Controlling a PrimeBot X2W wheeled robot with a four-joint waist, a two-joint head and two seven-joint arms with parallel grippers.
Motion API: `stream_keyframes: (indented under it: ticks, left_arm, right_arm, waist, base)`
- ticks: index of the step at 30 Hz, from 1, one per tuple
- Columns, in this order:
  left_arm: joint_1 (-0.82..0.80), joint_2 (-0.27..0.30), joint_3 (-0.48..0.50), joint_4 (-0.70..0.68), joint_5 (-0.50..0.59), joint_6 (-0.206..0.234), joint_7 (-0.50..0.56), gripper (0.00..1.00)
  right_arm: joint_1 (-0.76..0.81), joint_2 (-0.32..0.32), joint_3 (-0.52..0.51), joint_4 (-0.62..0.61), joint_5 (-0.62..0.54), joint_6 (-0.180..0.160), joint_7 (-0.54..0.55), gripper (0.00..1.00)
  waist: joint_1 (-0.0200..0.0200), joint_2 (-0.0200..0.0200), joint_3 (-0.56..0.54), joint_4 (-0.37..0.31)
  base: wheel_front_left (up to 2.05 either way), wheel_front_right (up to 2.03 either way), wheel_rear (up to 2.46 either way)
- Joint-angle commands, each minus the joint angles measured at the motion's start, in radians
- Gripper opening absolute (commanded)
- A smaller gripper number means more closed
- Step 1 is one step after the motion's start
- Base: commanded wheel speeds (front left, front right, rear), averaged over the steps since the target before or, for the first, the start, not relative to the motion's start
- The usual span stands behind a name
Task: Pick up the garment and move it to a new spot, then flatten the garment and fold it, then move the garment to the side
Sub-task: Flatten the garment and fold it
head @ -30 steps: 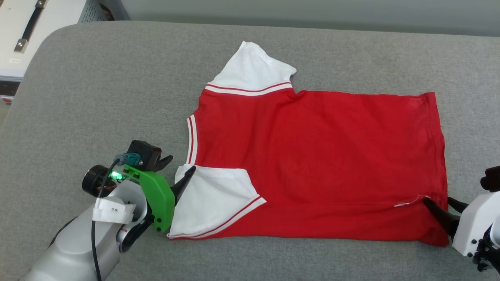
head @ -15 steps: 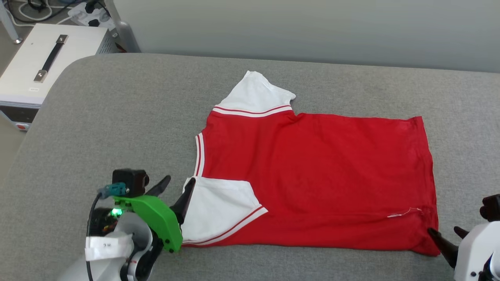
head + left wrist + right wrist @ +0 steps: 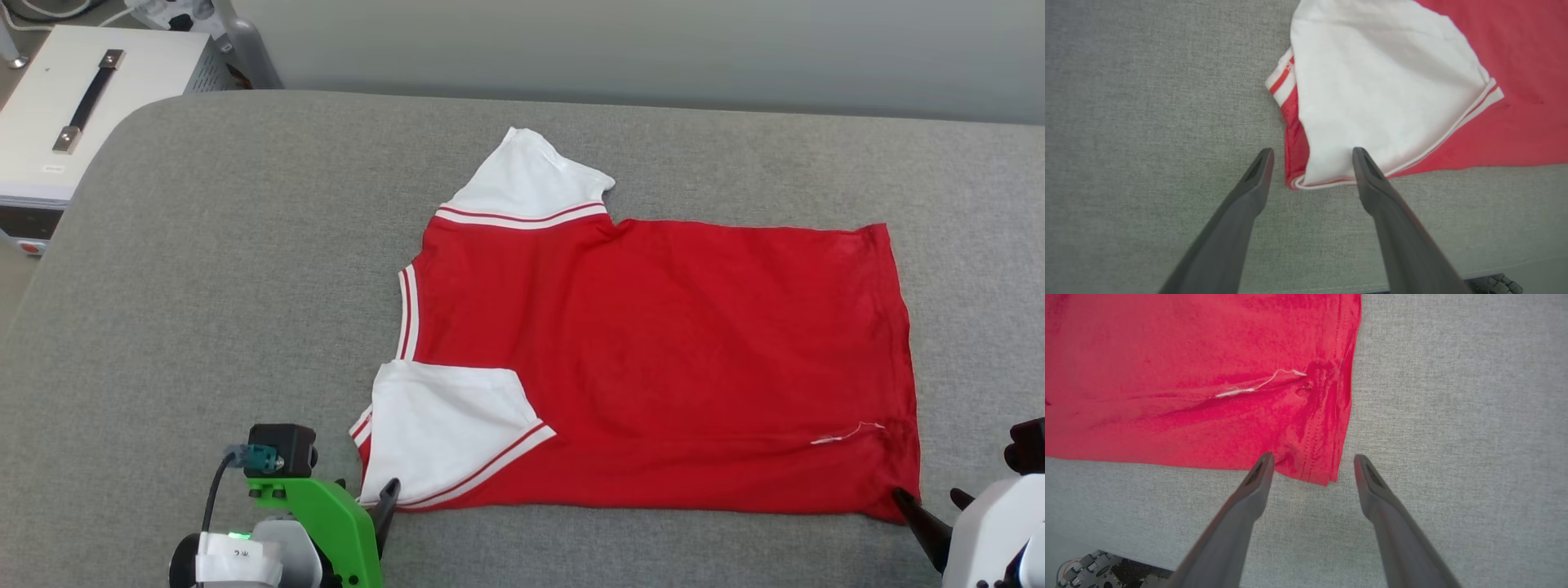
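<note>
1. Two tapered dark fingers of the left gripper (image 3: 1312, 150) stood spread and empty, their tips flanking the near corner of a folded-in white sleeve (image 3: 1384, 90).
2. Two matching fingers of the right gripper (image 3: 1313, 455) were likewise spread, holding nothing, with their tips at the stitched hem corner; whether they touched it was unclear.
3. The garment (image 3: 653, 351) lay flat, plain red side up. It was soft, faintly creased jersey with striped trim, and a loose white thread (image 3: 1257, 386) curled near the hem.
4. It rested on a grey woven pad (image 3: 245, 245) with rounded corners.
5. Both arms were cut off at the head view's bottom edge, and the garment's underside was hidden.
</note>
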Motion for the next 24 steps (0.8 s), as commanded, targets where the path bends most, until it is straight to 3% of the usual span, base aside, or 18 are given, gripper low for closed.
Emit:
stream_keyframes:
  ticks: [1,7,17,18,19,21,24]
  left_arm:
    - [0.009,0.008,-0.003,-0.003,0.001,0.015,0.007,1.00]
    - [-0.008,0.001,-0.006,0.024,0.016,0.048,0.015,1.00]
    - [-0.046,-0.052,-0.019,0.126,0.014,0.010,0.008,1.00]
    - [-0.048,-0.057,-0.021,0.136,0.011,0.006,0.012,0.87]
    - [-0.051,-0.061,-0.026,0.147,0.010,-0.002,0.018,0.36]
    - [-0.053,-0.069,-0.033,0.164,0.006,-0.016,0.025,0.00]
    - [-0.055,-0.079,-0.031,0.177,0.002,-0.029,0.012,0.00]
  right_arm:
    - [0.001,0.006,-0.003,-0.010,-0.005,-0.001,0.005,1.00]
    - [-0.013,0.014,-0.009,-0.016,-0.009,-0.001,0.008,1.00]
    - [-0.035,0.013,-0.016,-0.007,-0.008,-0.001,-0.002,1.00]
    - [-0.036,0.013,-0.016,-0.006,-0.008,-0.001,-0.003,1.00]
    - [-0.037,0.013,-0.017,-0.003,-0.008,-0.001,-0.003,1.00]
    - [-0.039,0.012,-0.017,0.002,-0.011,-0.001,-0.004,1.00]
    - [-0.040,0.008,-0.018,0.010,-0.021,-0.001,-0.010,1.00]
  waist:
    - [0.0000,0.0000,0.021,-0.010]
    - [0.0000,0.0000,0.057,-0.023]
    - [0.0000,0.0000,0.101,-0.031]
    - [0.0000,0.0000,0.103,-0.031]
    - [0.0000,0.0000,0.105,-0.031]
    - [0.0000,0.0000,0.103,-0.030]
    - [0.0000,0.0000,0.094,-0.026]
  base:
    - [0.00,0.00,0.00]
    - [0.00,0.00,0.00]
    - [0.00,0.00,0.00]
    - [0.00,0.00,0.00]
    - [0.00,0.00,0.00]
    - [0.00,0.00,0.00]
    - [0.00,0.00,0.00]
